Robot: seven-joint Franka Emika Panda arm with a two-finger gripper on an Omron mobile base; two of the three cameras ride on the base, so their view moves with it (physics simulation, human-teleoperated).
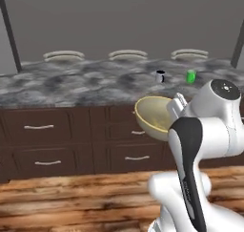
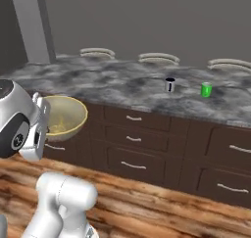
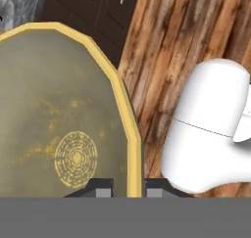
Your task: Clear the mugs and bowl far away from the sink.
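Note:
The tan-yellow bowl [image 1: 151,115] [image 2: 63,115] hangs tilted in the air in front of the drawers, above counter height. My gripper [image 1: 177,104] [image 2: 43,112] [image 3: 126,189] is shut on its rim, with one finger inside the bowl [image 3: 63,109] and one outside. The white mug with a dark rim [image 1: 160,76] [image 2: 170,84] and the green mug [image 1: 191,76] [image 2: 206,89] stand side by side on the marble counter [image 1: 71,85] [image 2: 108,83], well beyond the bowl. The sink is out of view.
Dark brown drawers with silver handles [image 1: 47,145] [image 2: 142,154] run under the counter. A wooden plank floor [image 1: 71,202] [image 2: 162,212] lies between the base and the cabinets. Three pale round stool tops [image 1: 126,55] line the counter's far side.

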